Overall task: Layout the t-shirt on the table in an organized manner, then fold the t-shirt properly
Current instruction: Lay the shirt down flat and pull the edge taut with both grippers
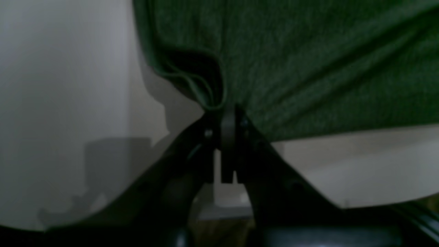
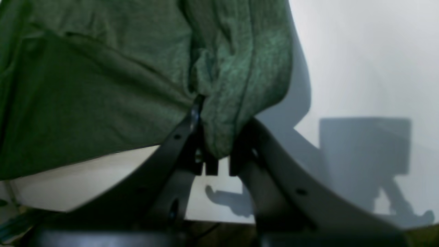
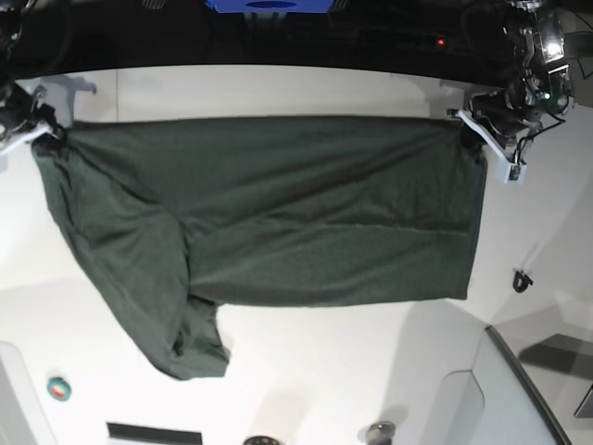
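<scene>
The t-shirt (image 3: 278,213) is spread in a wide horizontal span across the upper half of the base view, on the table (image 3: 306,371), which fills the lower part of that frame. The upper edge of the garment runs nearly straight from the upper left to the upper right of the frame. The left gripper (image 3: 474,130), at the upper right of the base view, is closed on the right-hand upper corner of the fabric. The right gripper (image 3: 42,134), at the upper left of the base view, is closed on the left-hand upper corner. From the left-hand corner a longer portion of cloth lies diagonally down to the lower left of centre, ending in a bunched sleeve-like fold on the table surface. In the left wrist view the left gripper (image 1: 226,113) at frame centre has its jaws pressed together on a folded hem of the t-shirt (image 1: 308,68), which spreads across the upper right of the frame. In the right wrist view the right gripper (image 2: 216,137) at frame centre clamps a thick gathered bunch of the t-shirt (image 2: 103,103), which occupies the upper left of the frame.
</scene>
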### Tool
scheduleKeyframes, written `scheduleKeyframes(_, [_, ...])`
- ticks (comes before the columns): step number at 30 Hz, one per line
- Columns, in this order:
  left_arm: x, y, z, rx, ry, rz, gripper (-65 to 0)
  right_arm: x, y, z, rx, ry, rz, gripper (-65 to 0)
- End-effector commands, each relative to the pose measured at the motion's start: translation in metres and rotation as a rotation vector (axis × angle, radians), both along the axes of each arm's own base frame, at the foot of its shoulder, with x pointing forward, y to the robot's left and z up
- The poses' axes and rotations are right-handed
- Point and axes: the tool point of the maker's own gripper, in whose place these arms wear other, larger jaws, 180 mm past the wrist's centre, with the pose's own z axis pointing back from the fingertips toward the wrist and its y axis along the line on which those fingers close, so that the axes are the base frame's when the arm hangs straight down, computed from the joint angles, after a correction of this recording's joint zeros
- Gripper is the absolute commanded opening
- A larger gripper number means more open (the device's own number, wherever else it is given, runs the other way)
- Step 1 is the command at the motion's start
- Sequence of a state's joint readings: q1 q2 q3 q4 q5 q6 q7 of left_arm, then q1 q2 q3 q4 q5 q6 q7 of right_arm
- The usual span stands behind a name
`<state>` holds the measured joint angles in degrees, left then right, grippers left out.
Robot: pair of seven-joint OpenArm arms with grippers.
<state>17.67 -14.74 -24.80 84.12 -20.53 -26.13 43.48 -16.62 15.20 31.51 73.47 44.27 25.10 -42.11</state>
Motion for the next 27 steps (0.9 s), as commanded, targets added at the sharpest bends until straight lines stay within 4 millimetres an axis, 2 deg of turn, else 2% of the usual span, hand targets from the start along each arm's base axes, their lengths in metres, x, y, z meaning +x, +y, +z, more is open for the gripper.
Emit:
scheduleKeyframes(1, [0.009,0.005,0.01,0.011,-0.045,-0.005,-65.0,0.012,-0.01,0.013,-0.026,-0.053,0.003,-64.4])
scheduleKeyframes(7, [0.009,0.014,0.013,0.034,-0.037,-0.013,-65.0,0.002,-0.012,0.009,-0.027,-0.028,0.001,-64.4])
scheduleKeyframes(10, [0.002,0.022,0.014,0.053,-0.021,-0.022,-65.0,-0.004,-0.012,0.006,-0.027,-0.016,0.002,-64.4])
scheduleKeyframes(18, [-0.024,0.025,0.004,0.062,0.034,-0.026,-65.0,-0.034,-0.009,-0.005,-0.022,0.046,0.0,-64.4])
scheduleKeyframes(23, [-0.031,0.026,0.001,0.06,0.027,-0.017,-65.0,-0.044,-0.01,-0.008,-0.022,0.067,-0.002,-64.4])
scheduleKeyframes(27, [-0.036,0.04,0.002,0.07,0.024,0.028,-65.0,-0.044,-0.009,-0.009,-0.021,0.067,-0.003,-64.4])
